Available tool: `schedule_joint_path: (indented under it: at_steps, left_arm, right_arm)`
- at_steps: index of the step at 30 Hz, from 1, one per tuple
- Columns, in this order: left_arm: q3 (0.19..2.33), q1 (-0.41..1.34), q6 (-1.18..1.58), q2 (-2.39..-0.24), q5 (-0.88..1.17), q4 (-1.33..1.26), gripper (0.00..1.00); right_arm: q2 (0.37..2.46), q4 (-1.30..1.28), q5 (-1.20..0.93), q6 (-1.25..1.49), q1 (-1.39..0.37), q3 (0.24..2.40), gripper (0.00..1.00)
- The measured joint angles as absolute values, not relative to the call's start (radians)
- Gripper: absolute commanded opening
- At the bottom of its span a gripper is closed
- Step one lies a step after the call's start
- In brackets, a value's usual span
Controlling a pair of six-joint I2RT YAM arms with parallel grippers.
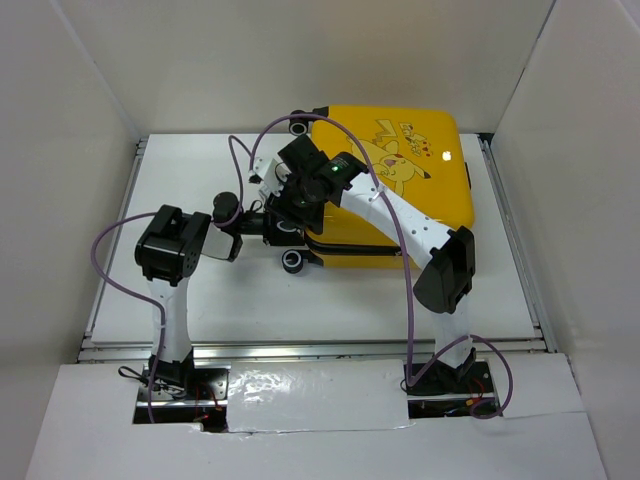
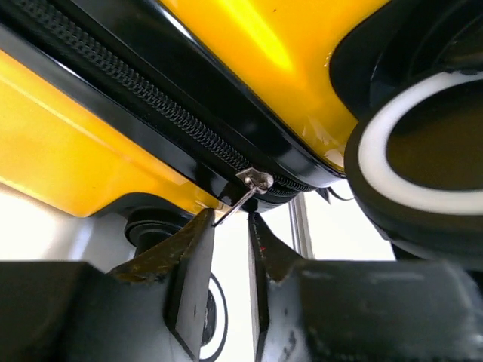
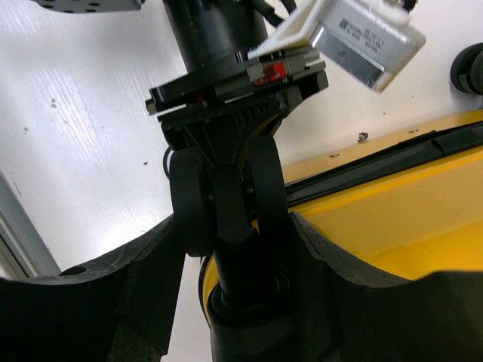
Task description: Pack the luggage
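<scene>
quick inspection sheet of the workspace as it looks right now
surface: white table, a few small dark specks seen
job's things: yellow luggage lies flat, lid down, Pikachu side up; zipper pull sits near a wheel corner
clutter: nothing seen
grippers: left gripper narrowly open, the zipper pull's tab at its mouth; right gripper has a finger on either side of a black wheel, grip unclear
cables: purple cables loop along both arms, one arching over the luggage
surroundings: white walls on three sides
</scene>
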State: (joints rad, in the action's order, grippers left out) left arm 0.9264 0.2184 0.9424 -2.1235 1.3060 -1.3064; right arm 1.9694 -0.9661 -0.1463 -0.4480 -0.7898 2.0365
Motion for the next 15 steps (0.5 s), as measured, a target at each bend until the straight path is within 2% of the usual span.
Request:
schedule_joint_path:
  at_steps: [11, 15]
  left_arm:
    - [0.939, 0.227, 0.973, -2.136, 1.306, -1.294, 0.36]
    - [0.939, 0.227, 0.974, -2.136, 1.302, -1.294, 0.40]
  right_arm:
    - [1.969, -0.965, -0.144, -0.443, -0.789, 2.037, 0.00]
    - [1.969, -0.965, -0.144, -0.443, -0.789, 2.037, 0.00]
